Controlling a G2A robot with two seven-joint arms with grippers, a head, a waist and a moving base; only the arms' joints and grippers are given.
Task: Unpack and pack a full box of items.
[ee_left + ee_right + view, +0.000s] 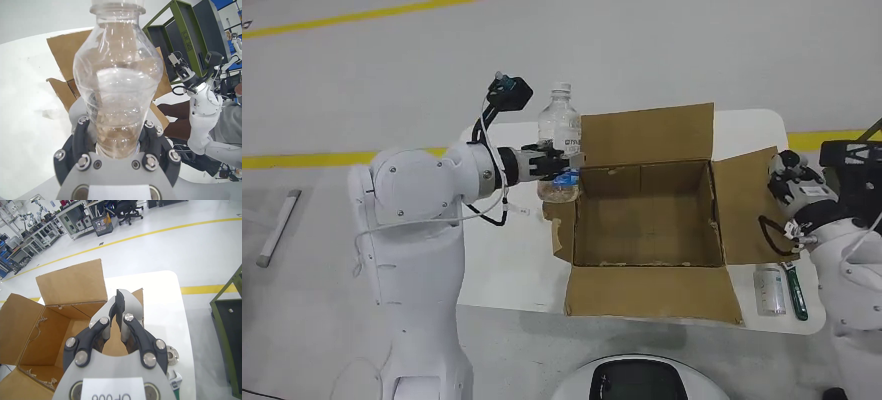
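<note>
An open cardboard box (647, 215) sits in the middle of the white table (752, 130), its inside bare and its flaps spread out. My left gripper (562, 172) is just outside the box's left wall, shut on a clear plastic bottle (560, 122) with a white cap. In the left wrist view the bottle (117, 79) stands between the black fingers (81, 132), gripped low on its body. My right gripper (118, 306) hangs shut and empty over the box's right flap (742, 200), also seen as the right gripper (787, 170) from above.
A small clear jar (770, 290) and a green-handled wrench (794, 292) lie on the table right of the box. A metal flange (171, 355) rests beside the wrench (174, 380). A green cart (226, 317) stands past the table's right edge.
</note>
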